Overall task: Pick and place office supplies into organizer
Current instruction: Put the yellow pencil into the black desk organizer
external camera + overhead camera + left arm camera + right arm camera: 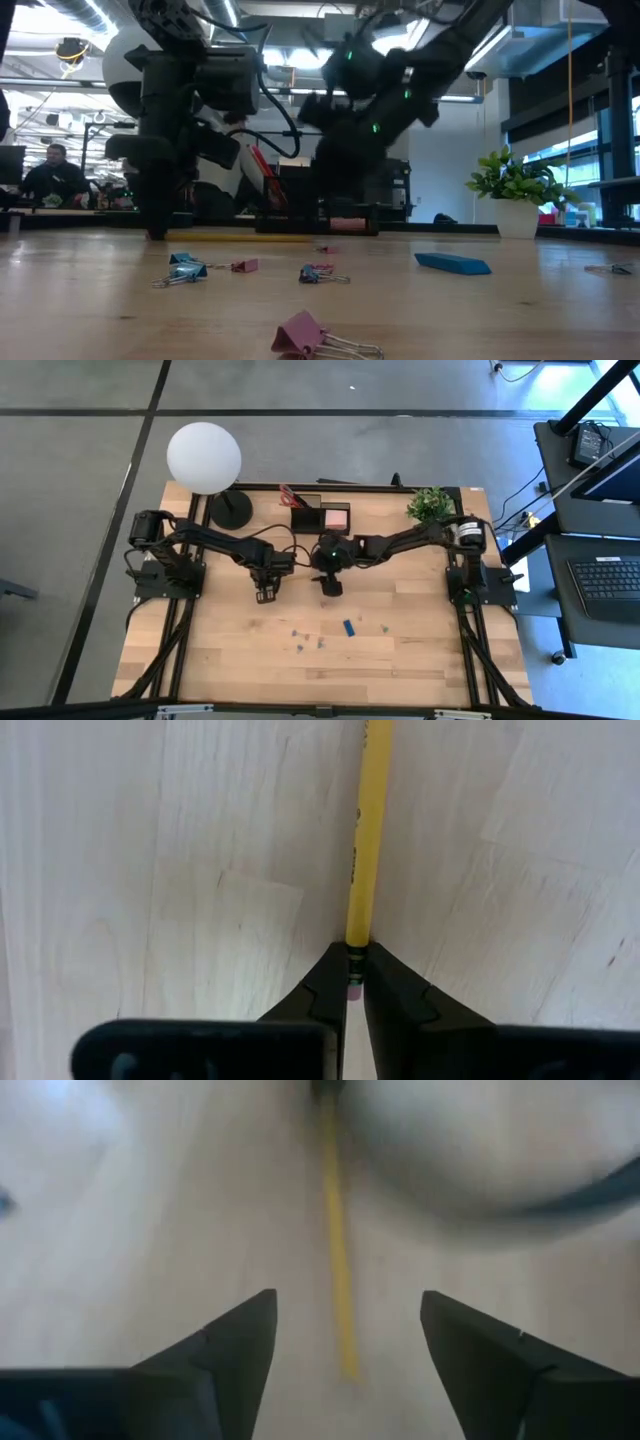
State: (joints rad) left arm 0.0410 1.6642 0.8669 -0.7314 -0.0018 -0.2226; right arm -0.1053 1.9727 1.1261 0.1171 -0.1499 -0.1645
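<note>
Two grippers share one yellow pencil [363, 840] lying mid-bench: your left gripper [352, 982] pinches its eraser end, your right gripper [345, 1340] hangs over it, fingers spread. Lift one-sided and it may pivot free (grip sits far from centre). Binder clips [184, 270] litter the pale wooden bench [250, 670]; the organizer [322, 517] waits at the far edge, open workshop behind.

Two dark jointed arms, black cables, green indicator lights, wedge-shaped black claw fingers [230, 1345].
</note>
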